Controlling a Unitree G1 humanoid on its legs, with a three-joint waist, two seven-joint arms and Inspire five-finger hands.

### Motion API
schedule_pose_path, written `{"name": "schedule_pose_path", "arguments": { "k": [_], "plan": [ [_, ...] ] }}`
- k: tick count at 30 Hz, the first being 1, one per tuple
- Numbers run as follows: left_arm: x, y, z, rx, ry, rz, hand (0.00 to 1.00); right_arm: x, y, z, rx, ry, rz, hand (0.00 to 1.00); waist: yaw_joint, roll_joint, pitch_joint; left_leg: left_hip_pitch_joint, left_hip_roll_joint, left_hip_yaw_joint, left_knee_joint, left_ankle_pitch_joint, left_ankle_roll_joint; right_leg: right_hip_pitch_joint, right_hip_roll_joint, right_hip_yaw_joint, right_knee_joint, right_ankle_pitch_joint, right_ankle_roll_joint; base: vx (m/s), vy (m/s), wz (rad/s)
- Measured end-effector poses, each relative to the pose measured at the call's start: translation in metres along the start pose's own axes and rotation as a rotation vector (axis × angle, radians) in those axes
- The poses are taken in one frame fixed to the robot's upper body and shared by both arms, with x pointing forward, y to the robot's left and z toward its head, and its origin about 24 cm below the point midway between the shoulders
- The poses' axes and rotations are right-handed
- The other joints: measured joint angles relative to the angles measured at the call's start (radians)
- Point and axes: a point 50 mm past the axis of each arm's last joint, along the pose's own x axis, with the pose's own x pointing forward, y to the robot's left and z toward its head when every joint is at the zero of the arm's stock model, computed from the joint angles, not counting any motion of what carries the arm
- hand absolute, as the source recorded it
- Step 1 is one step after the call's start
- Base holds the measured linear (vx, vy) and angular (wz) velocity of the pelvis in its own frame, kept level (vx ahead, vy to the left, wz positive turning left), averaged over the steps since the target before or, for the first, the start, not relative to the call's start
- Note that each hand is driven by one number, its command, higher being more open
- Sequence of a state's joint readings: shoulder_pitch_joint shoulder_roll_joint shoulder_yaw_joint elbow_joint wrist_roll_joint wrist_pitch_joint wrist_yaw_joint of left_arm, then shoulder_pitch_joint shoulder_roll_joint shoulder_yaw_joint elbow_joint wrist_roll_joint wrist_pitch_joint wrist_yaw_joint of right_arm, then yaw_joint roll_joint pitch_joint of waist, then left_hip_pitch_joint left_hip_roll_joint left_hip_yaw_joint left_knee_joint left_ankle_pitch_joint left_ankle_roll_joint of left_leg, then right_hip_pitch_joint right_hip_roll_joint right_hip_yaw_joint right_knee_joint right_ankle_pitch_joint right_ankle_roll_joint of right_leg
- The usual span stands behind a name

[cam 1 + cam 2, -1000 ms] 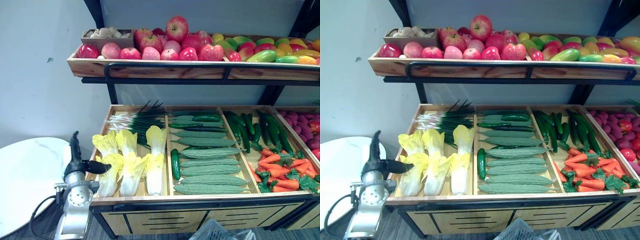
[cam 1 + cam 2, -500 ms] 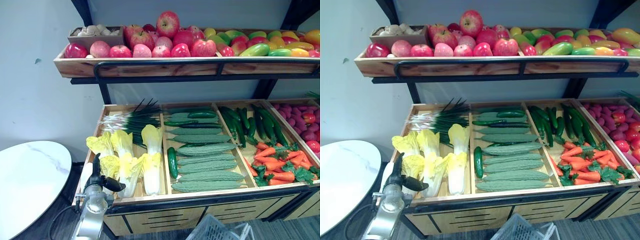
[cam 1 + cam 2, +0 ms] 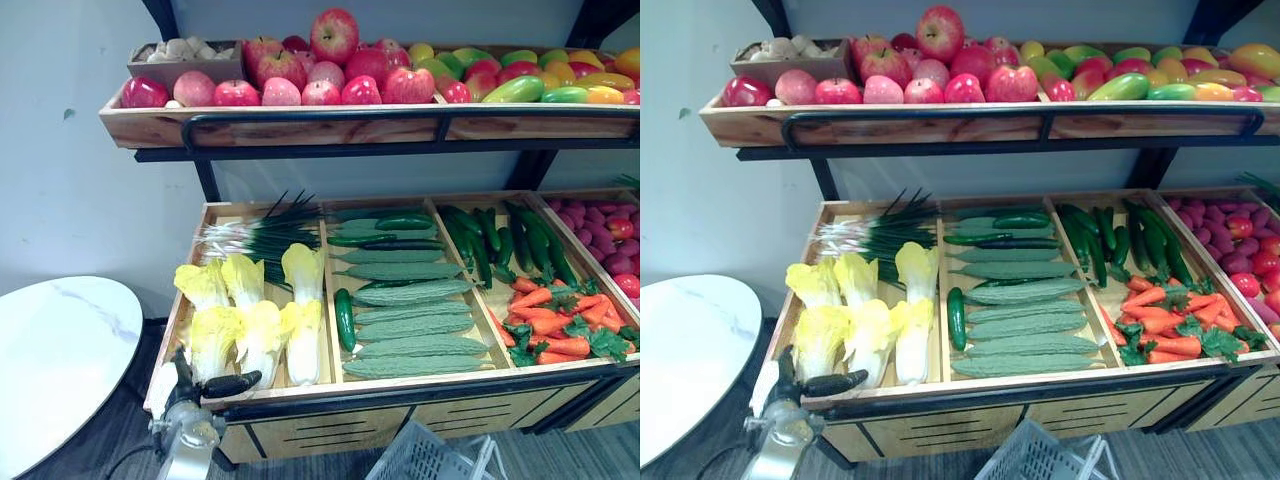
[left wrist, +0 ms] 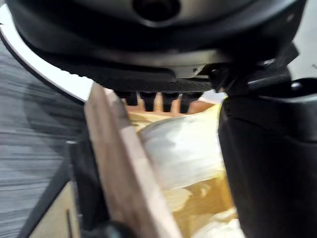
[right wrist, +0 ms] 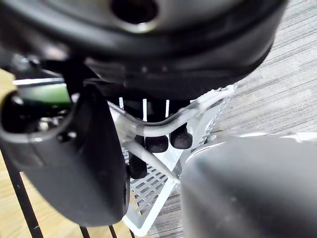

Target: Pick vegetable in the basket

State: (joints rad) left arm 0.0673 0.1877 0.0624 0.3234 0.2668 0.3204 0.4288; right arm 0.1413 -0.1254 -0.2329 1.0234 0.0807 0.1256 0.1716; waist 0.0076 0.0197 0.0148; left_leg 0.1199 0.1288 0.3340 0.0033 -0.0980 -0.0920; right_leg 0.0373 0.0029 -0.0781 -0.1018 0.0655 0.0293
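Wooden produce stall [image 3: 420,377], pale yellow-white leafy cabbages [image 3: 262,335] in left bin, left hand [image 3: 200,386] splayed empty at its front rim.

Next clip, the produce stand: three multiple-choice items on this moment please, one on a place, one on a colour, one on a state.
1. Where is the robot's left hand?
A. at the front edge of the wooden bin, by the yellow-white cabbages
B. over the orange carrots
C. among the red apples on the top shelf

2. What colour is the plastic mesh basket in front of the stand?
A. black
B. white
C. red

3. How is the left hand?
A. shut on a cabbage
B. shut on a cucumber
C. open, holding nothing

Key:
1 A, it shows at the cabbage bin's front left corner.
2 B, its mesh is white.
3 C, its thumb and fingers stand out straight, round nothing.
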Motion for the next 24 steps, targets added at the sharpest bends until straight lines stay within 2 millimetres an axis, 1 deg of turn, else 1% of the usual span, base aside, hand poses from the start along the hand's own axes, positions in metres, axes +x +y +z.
{"name": "schedule_pose_path", "arguments": {
  "k": [3, 8, 9, 12, 15, 19, 21, 24],
  "plan": [
    [0.000, -0.002, -0.006, 0.002, 0.009, 0.016, 1.00, 0.000, 0.001, 0.002, -0.026, -0.001, 0.007, 0.00, -0.012, 0.001, 0.001, 0.000, -0.003, -0.003, 0.000, -0.001, 0.002, 0.000, -0.002, -0.002, 0.000, 0.000, 0.000, 0.00, 0.000, 0.01],
    [-0.001, -0.013, -0.014, -0.013, -0.003, 0.015, 1.00, 0.001, 0.001, 0.006, -0.075, -0.007, 0.011, 0.00, -0.014, 0.003, 0.006, -0.002, -0.007, -0.008, 0.001, -0.002, 0.004, -0.001, -0.006, -0.004, -0.001, 0.001, 0.002, 0.00, 0.000, 0.00],
    [0.000, -0.016, -0.016, -0.011, -0.004, 0.012, 0.00, 0.001, 0.001, 0.007, -0.087, -0.007, 0.012, 0.00, -0.014, 0.004, 0.007, -0.004, -0.008, -0.010, 0.002, -0.002, 0.004, -0.001, -0.006, -0.004, -0.001, 0.001, 0.002, 0.00, 0.000, 0.00],
    [0.003, -0.019, -0.017, 0.009, -0.020, 0.000, 0.00, 0.001, 0.001, 0.007, -0.107, -0.005, 0.013, 0.00, -0.014, 0.005, 0.007, -0.005, -0.007, -0.011, 0.002, -0.002, 0.004, -0.002, -0.006, -0.003, -0.001, 0.001, 0.002, -0.03, -0.021, 0.00],
    [0.008, -0.018, -0.017, 0.021, -0.027, 0.000, 0.00, 0.001, 0.000, 0.008, -0.111, -0.004, 0.010, 0.00, -0.014, 0.005, 0.007, -0.009, -0.008, -0.013, 0.003, -0.002, 0.005, -0.005, -0.006, -0.001, -0.001, 0.002, 0.003, -0.04, -0.020, 0.01],
    [0.019, -0.012, -0.013, -0.041, -0.018, -0.002, 0.00, 0.002, -0.001, 0.011, -0.123, -0.005, 0.012, 0.00, -0.015, 0.004, 0.007, -0.028, -0.012, -0.015, 0.009, -0.001, 0.006, -0.022, -0.010, 0.003, -0.001, 0.008, 0.005, -0.03, -0.015, -0.02],
    [0.023, -0.009, -0.013, -0.052, -0.003, -0.007, 0.00, 0.003, 0.000, 0.013, -0.128, -0.002, 0.015, 0.00, -0.021, 0.002, 0.007, -0.028, -0.015, -0.015, 0.009, -0.002, 0.007, -0.022, -0.012, 0.004, -0.001, 0.010, 0.007, 0.00, 0.000, 0.00],
    [0.032, -0.003, -0.015, -0.033, 0.021, -0.006, 0.00, 0.004, 0.002, 0.016, -0.143, -0.009, 0.028, 0.00, -0.040, -0.007, 0.012, -0.028, -0.020, -0.014, 0.011, -0.004, 0.011, -0.023, -0.017, 0.006, -0.001, 0.011, 0.009, -0.01, 0.005, -0.03]
  ]
}}
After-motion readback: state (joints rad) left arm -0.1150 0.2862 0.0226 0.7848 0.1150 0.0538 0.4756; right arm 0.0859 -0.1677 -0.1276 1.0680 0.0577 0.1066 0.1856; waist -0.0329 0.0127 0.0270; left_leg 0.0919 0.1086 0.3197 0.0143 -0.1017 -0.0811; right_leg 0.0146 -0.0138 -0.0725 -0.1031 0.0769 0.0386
